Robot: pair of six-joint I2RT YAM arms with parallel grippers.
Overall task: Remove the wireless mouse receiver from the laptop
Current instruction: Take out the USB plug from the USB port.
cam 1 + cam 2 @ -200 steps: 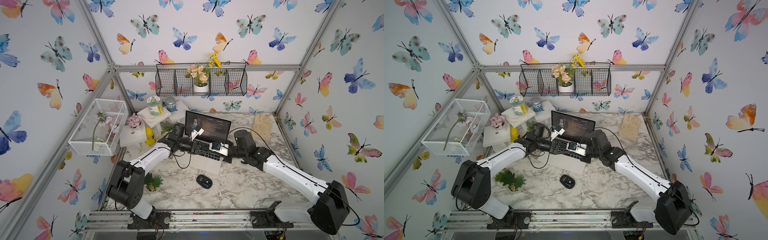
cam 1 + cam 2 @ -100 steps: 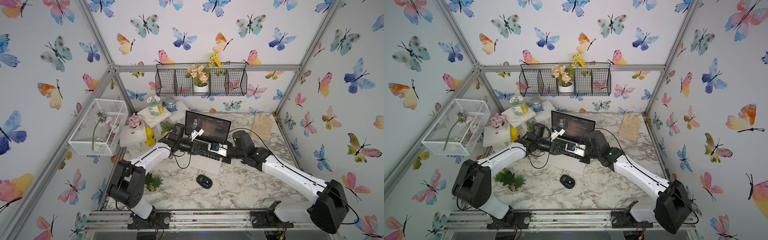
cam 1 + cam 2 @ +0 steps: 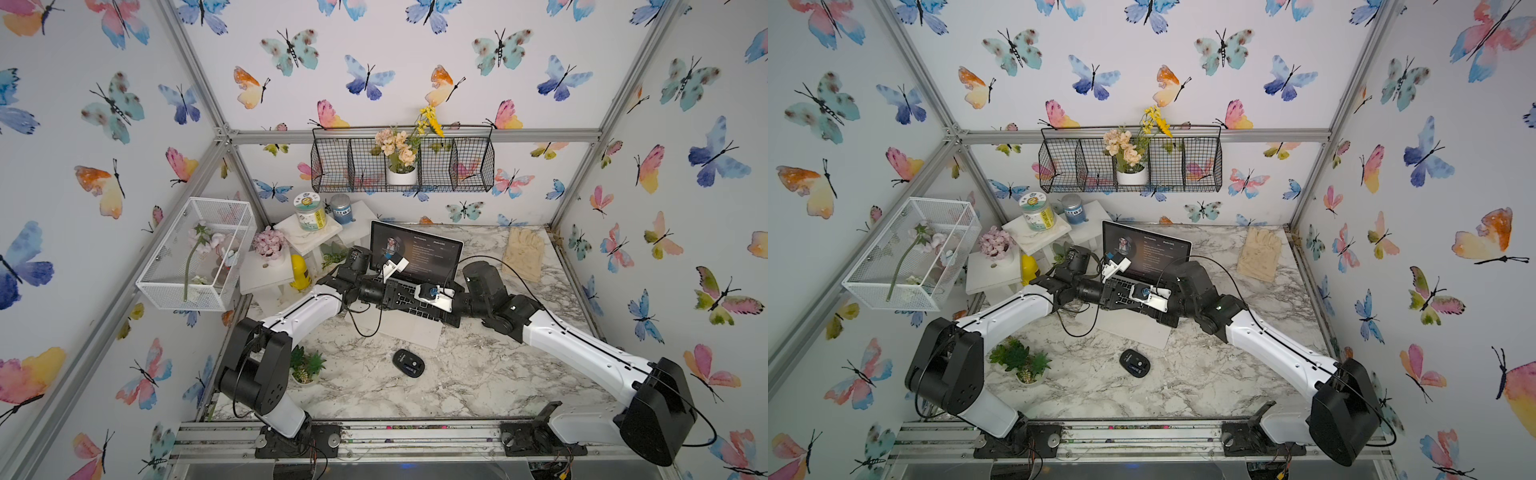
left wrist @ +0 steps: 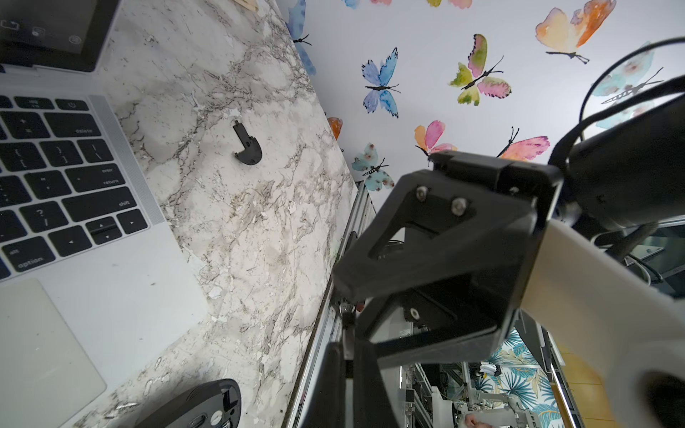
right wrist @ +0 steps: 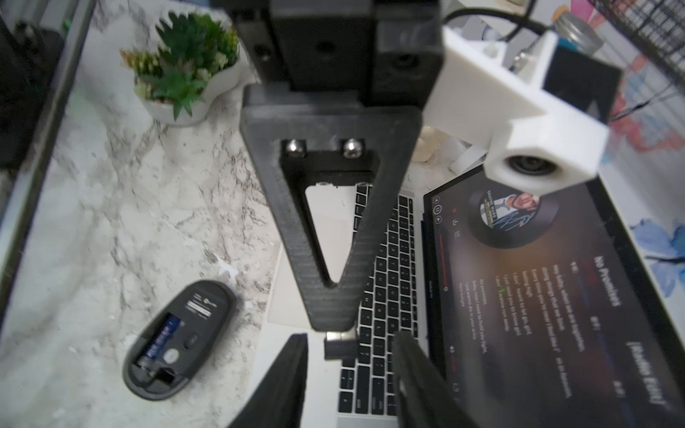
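The wireless mouse receiver (image 5: 341, 345), a tiny black nub with a silver plug, hangs over the keyboard of the laptop (image 5: 385, 259), clear of its sides. My left gripper (image 5: 331, 318) is shut on the plug end. My right gripper (image 5: 351, 336) stands open, one jaw on each side of the nub without touching it. In both top views the two grippers meet tip to tip over the laptop (image 3: 411, 332) (image 3: 1142, 328), left gripper (image 3: 405, 294) (image 3: 1121, 296) and right gripper (image 3: 415, 300) (image 3: 1133, 302), and they hide the receiver.
A black mouse (image 3: 408, 363) (image 5: 178, 341) lies belly up on the marble in front of the laptop, battery showing. Its loose cover (image 4: 247, 144) lies right of the laptop. A small potted plant (image 3: 305, 365) stands front left. White stands with jars crowd the back left.
My left gripper's jaws have closed on the receiver and my right gripper's jaws have opened off it. Both arms have stayed almost where they were.
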